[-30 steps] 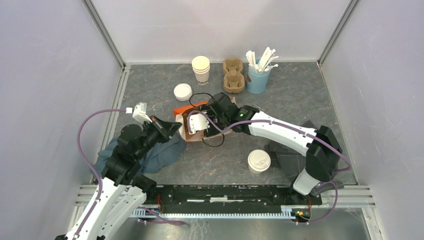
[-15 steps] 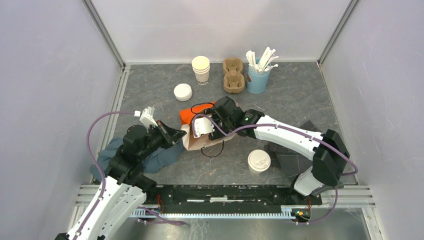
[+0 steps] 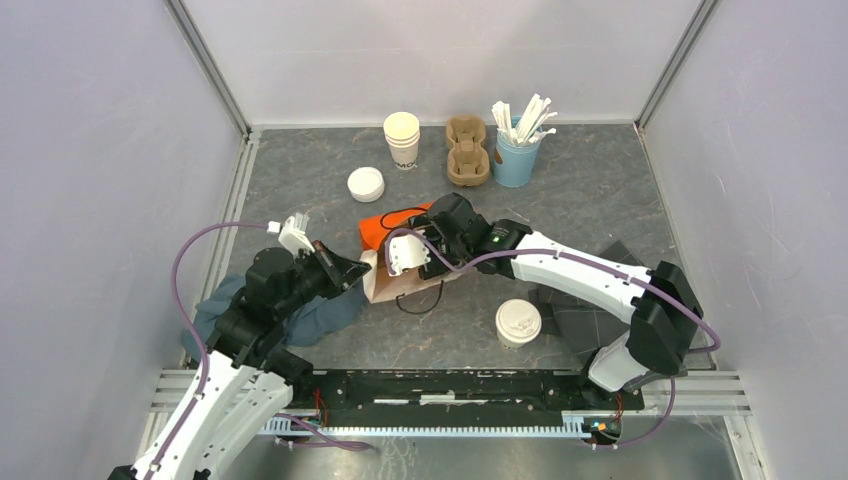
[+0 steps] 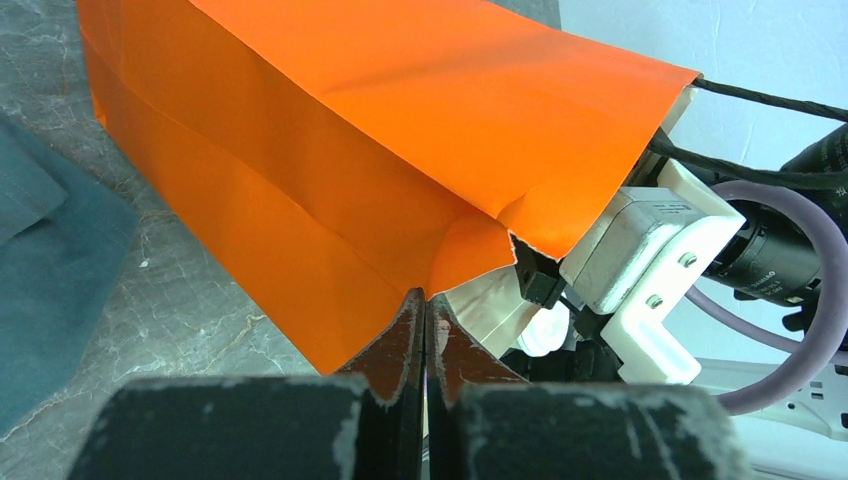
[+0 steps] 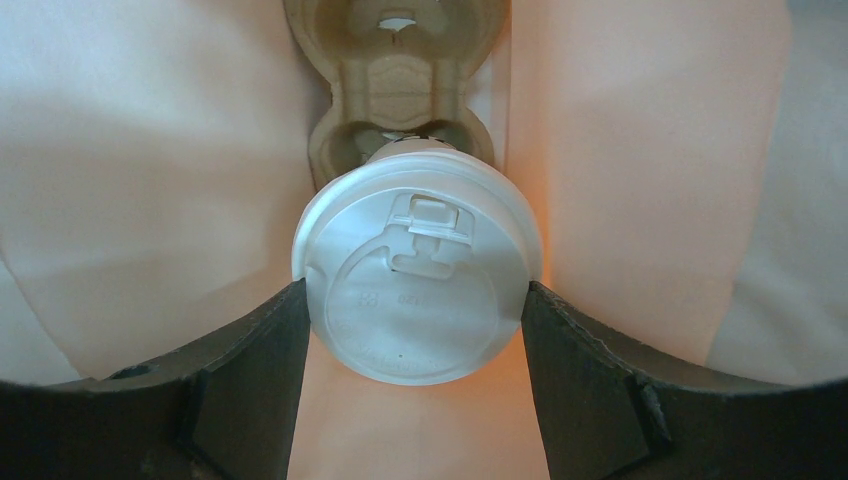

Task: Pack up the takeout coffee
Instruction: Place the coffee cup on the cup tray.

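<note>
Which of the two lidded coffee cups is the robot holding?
The lidded cup inside the bag, gripped by the right gripper over a cardboard carrier. The other lidded cup stands untouched on the table.

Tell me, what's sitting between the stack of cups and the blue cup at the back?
A brown cup carrier sits between the stack of cups and the blue cup. You can see it in the top view.

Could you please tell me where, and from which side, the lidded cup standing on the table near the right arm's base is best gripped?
Probably from straight above, fingers either side of the lid's round rim: the lidded cup stands upright, lid up, and the right hand grips the other lidded cup that same way.
</note>
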`<state>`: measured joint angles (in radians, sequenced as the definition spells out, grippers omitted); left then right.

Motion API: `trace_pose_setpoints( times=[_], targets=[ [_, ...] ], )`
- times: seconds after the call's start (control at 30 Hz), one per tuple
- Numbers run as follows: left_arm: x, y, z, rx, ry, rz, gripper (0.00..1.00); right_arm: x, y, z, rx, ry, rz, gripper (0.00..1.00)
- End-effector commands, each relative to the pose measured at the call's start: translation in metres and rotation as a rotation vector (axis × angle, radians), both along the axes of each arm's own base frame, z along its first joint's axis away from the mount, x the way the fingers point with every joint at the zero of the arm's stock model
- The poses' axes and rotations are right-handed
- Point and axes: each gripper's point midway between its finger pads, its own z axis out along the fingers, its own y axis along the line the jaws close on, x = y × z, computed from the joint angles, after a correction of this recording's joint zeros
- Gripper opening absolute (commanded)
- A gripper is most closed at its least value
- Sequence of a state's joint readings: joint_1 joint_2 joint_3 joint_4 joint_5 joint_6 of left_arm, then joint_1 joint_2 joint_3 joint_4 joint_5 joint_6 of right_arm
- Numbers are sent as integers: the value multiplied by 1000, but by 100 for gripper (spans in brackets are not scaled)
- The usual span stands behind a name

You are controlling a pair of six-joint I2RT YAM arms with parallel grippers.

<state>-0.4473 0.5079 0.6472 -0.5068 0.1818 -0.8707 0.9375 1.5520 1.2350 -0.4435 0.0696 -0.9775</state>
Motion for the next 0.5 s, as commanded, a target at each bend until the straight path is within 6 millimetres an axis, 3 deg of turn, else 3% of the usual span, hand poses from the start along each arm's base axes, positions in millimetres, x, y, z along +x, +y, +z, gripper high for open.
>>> trace_pose_setpoints(
  times=[0.0, 0.47],
  targets=[
    [0, -1, 13, -24, 32, 18, 2, 6, -1, 26, 48, -72, -14, 44],
    [6, -6, 26, -21, 49, 7, 2, 15, 25, -4, 83, -59, 54, 44]
  ],
)
